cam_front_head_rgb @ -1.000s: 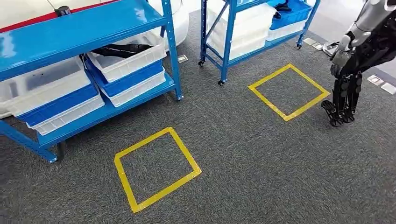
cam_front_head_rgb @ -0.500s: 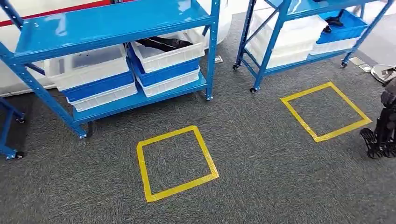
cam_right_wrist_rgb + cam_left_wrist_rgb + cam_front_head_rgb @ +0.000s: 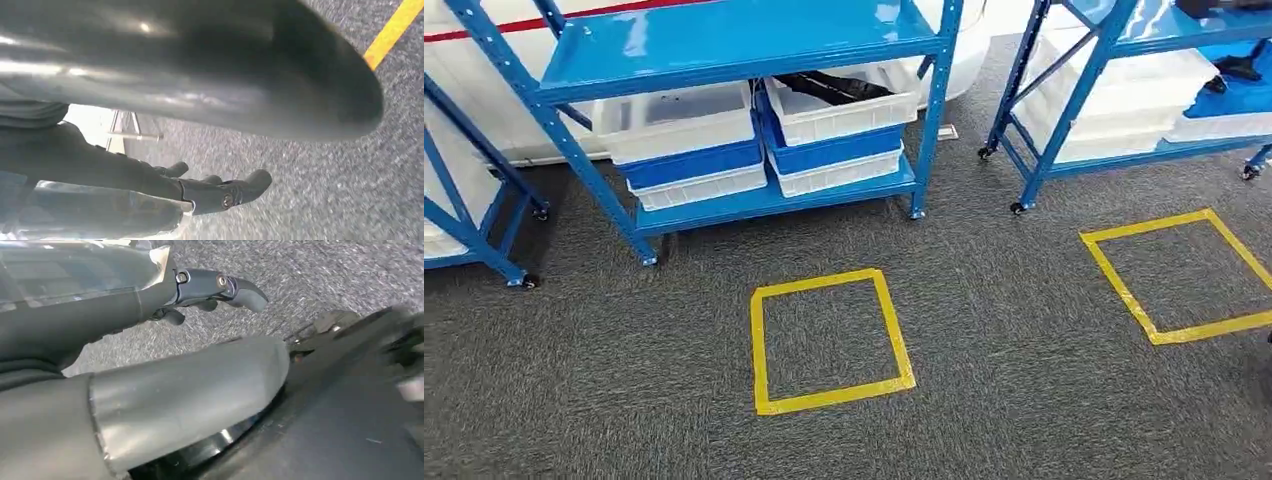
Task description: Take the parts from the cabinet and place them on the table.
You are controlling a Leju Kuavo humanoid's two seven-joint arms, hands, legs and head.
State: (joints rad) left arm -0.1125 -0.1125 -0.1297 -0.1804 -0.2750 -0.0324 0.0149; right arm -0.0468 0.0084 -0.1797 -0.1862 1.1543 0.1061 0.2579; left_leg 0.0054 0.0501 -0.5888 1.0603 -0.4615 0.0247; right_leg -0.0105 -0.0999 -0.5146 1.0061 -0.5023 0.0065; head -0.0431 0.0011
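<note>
Left hand fingers: in the left wrist view the left hand [image 3: 150, 305] hangs over grey carpet with dark fingers [image 3: 240, 290] loosely extended and apart, holding nothing.
Right hand fingers: in the right wrist view the right hand [image 3: 165, 185] also hangs with fingers [image 3: 250, 182] apart and empty, above carpet beside a strip of yellow tape.
Parts: dark parts [image 3: 839, 86] lie in the upper white bin [image 3: 844, 105] on the right side of the cabinet's lower shelf; the neighbouring white bin [image 3: 674, 118] holds something too dim to name.
Cabinet: the blue cabinet [image 3: 744, 40] stands just beyond the yellow floor square [image 3: 829, 340].
Change: the whole head view has swung since a second ago, so the camera has turned; the cabinet now sits centred ahead.
Meaning: judged an approach step; no part is taken yet, and no table is seen.
Writing: no brand, label or text is readable.
</note>
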